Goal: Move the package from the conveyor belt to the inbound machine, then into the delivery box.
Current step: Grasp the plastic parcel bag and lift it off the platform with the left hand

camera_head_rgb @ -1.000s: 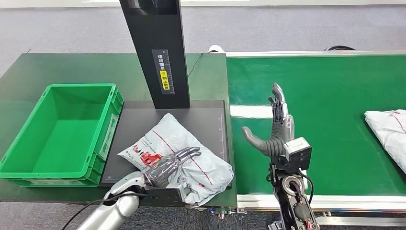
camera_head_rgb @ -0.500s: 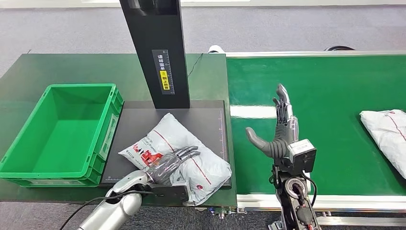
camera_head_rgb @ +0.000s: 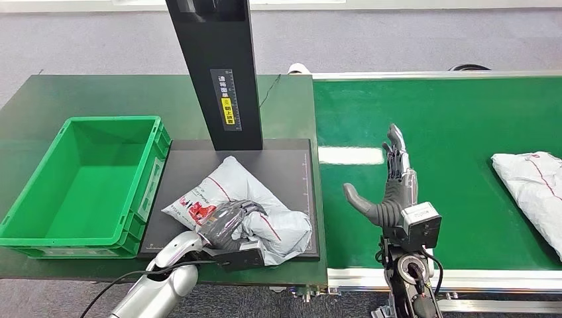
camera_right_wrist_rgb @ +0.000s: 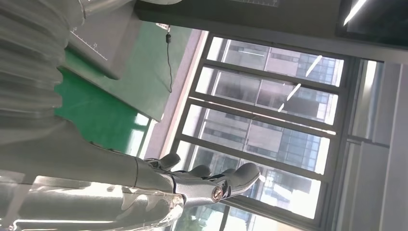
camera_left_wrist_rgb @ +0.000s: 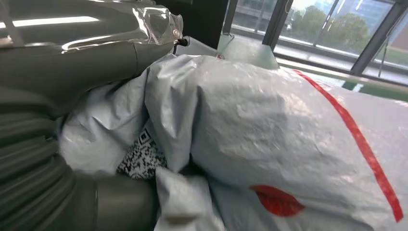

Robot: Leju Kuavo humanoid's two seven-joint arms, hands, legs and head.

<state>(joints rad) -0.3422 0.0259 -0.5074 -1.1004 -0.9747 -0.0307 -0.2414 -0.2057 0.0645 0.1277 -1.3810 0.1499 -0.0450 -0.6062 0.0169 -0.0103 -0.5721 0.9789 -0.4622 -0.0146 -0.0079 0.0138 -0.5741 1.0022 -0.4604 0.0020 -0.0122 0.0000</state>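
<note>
A grey poly-bag package [camera_head_rgb: 255,197] with red print lies on the black plate [camera_head_rgb: 278,162] of the inbound machine, its near end bunched up. My left hand [camera_head_rgb: 228,224] grips that crumpled near end with fingers curled around it; the left wrist view shows the package [camera_left_wrist_rgb: 269,139] with a red stripe and a code label pressed against the hand [camera_left_wrist_rgb: 53,144]. The green delivery box [camera_head_rgb: 83,182] stands empty to the left of the plate. My right hand [camera_head_rgb: 388,189] is raised over the green conveyor belt [camera_head_rgb: 457,119], fingers spread, holding nothing; its fingers [camera_right_wrist_rgb: 207,180] also show in the right wrist view.
The machine's black column [camera_head_rgb: 215,66] rises at the back of the plate. A second grey package [camera_head_rgb: 533,182] lies on the belt at the far right. A metal rail [camera_head_rgb: 464,278] edges the belt's near side.
My left hand's fingers curled in and bunched the package, pulling its near right end leftward. My right hand drifted slightly right. The second package moved left on the belt.
</note>
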